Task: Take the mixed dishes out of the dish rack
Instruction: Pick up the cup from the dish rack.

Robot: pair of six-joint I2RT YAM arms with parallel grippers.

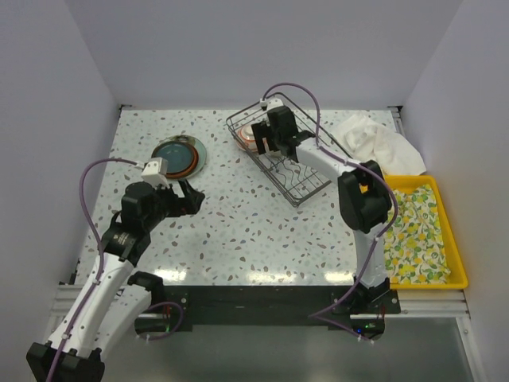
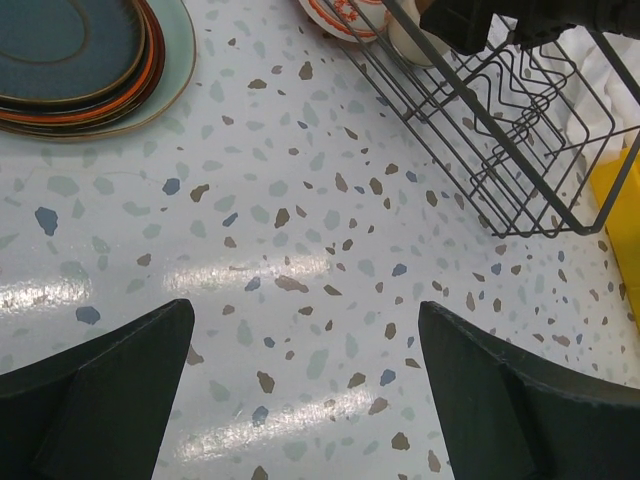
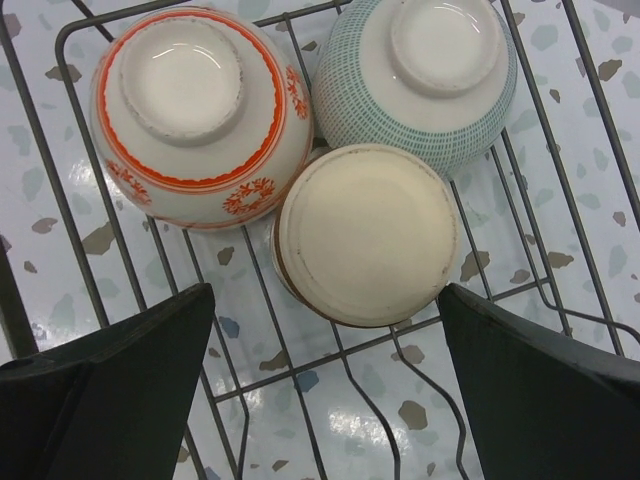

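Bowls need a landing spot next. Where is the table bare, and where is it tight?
Bare table lies between the plate stack and the dish rack, widening toward the near edge. Tight: the rack's far end, where the red-patterned bowl, green bowl and cream cup crowd together, and the right side, taken by the white cloth and yellow tray.

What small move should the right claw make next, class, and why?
Probably lower the right claw straight down around the cream cup. Its jaws stand open above the dish rack. The upside-down cup sits nearly centred between them, with the red-patterned bowl and green bowl beyond it, so it looks easiest to reach.
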